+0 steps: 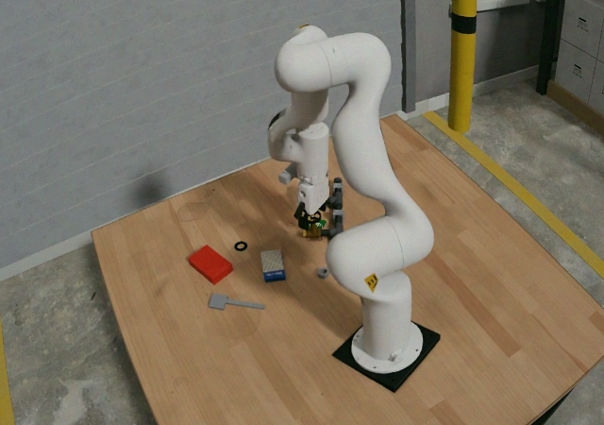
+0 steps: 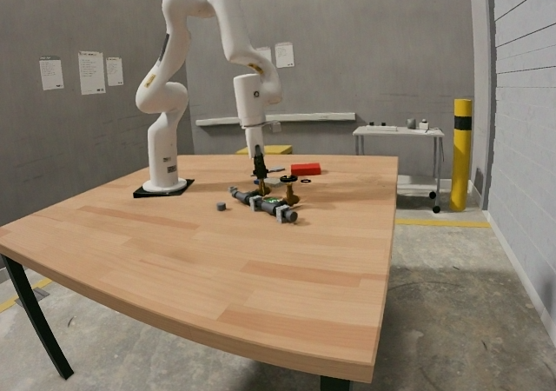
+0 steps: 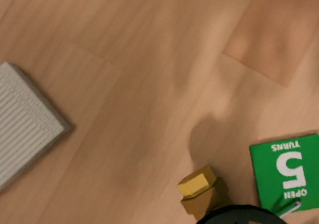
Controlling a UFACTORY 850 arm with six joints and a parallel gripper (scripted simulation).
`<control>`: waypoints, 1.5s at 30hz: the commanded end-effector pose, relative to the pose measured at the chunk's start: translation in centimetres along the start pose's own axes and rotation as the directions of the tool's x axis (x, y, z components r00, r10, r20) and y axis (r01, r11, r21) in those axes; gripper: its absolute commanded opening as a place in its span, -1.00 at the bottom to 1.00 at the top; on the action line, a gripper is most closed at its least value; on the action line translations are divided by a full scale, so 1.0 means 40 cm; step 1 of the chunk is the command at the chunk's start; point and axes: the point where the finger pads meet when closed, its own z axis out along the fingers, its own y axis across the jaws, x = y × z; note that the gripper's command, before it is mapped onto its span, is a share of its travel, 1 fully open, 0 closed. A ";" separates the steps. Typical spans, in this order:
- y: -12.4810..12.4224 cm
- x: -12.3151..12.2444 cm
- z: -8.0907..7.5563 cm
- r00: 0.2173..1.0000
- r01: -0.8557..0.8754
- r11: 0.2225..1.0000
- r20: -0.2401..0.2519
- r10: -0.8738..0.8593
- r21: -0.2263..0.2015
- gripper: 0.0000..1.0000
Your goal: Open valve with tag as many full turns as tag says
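Note:
A grey pipe (image 2: pixel 265 205) lies on the table with two brass valves that carry black handwheels. A green tag (image 3: pixel 293 170) reading "OPEN 5 TURNS" is chained to the valve under my gripper; the tag also shows in the top view (image 1: pixel 320 224). That valve's brass body (image 3: pixel 201 193) and the rim of its black handwheel (image 3: pixel 241 216) show at the bottom of the wrist view. My gripper (image 1: pixel 309 213) points straight down over this handwheel and is open; it also shows in the exterior view (image 2: pixel 259 169). The other valve (image 2: pixel 289 189) stands to the right. I cannot tell whether the fingers touch the wheel.
A red block (image 1: pixel 209 263), a black ring (image 1: pixel 240 246), a blue-and-grey box (image 1: pixel 272 264), a grey flat tool (image 1: pixel 234 302) and a small grey cap (image 1: pixel 322 272) lie left of the pipe. My base (image 1: pixel 387 347) stands near the front right.

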 end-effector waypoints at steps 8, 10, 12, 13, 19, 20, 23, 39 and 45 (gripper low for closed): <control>0.001 0.002 -0.002 0.823 -0.568 0.823 -0.005 0.568 -0.019 1.00; 0.001 0.002 -0.002 0.759 -0.652 0.758 -0.013 0.651 -0.015 1.00; 0.001 0.002 -0.002 0.686 -0.728 0.686 -0.019 0.728 -0.011 1.00; 0.001 0.002 -0.002 0.646 -0.763 0.646 -0.022 0.763 -0.008 1.00; 0.001 0.002 -0.002 0.382 -0.924 0.383 -0.032 0.923 0.002 1.00; 0.001 0.002 -0.002 0.347 -0.938 0.347 -0.034 0.937 0.004 1.00; 0.001 0.002 -0.002 0.218 -0.976 0.218 -0.038 0.975 0.011 1.00; 0.001 0.002 -0.002 -0.404 -0.913 -0.405 -0.046 0.914 -0.037 1.00; 0.001 0.002 -0.002 -0.404 -0.913 -0.405 -0.046 0.914 -0.037 1.00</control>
